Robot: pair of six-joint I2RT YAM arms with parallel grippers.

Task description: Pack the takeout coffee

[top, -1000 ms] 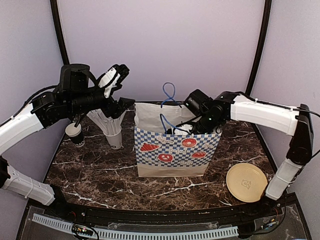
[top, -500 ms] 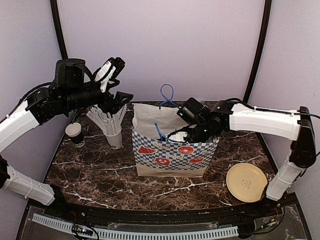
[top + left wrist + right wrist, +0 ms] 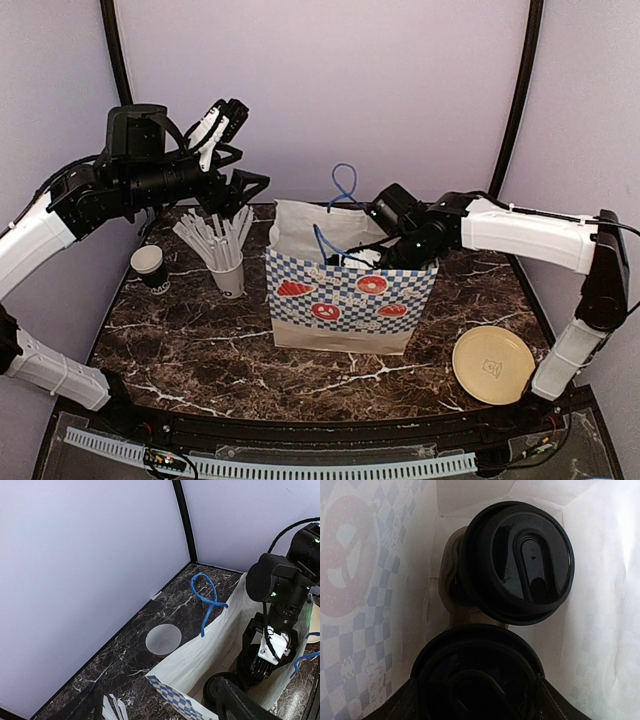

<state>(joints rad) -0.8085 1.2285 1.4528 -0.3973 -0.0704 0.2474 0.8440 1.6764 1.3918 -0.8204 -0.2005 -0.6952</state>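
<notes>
A blue-checkered paper bag [image 3: 345, 300] with blue handles stands mid-table. My right gripper [image 3: 397, 243] reaches into its open top. In the right wrist view it [image 3: 479, 700] is shut on a black-lidded coffee cup [image 3: 477, 672], held inside the bag. A second lidded coffee cup [image 3: 517, 562] stands on the bag's floor just beyond. Both cups show in the left wrist view, the held one [image 3: 251, 664] and the other [image 3: 219, 686]. A lidless black cup [image 3: 148, 265], white inside, stands at the far left. My left gripper [image 3: 238, 195] is open and empty, high above the back left.
A white cup of white sticks [image 3: 228, 268] stands left of the bag. A white bowl [image 3: 163, 639] sits on the table behind the bag. A tan round plate [image 3: 493, 365] lies at the front right. Walls close in the back and sides.
My right gripper dipped deeper into the bag, then came up slightly; the bag shifted left and back right with it. My left arm rose a little and drew left.
</notes>
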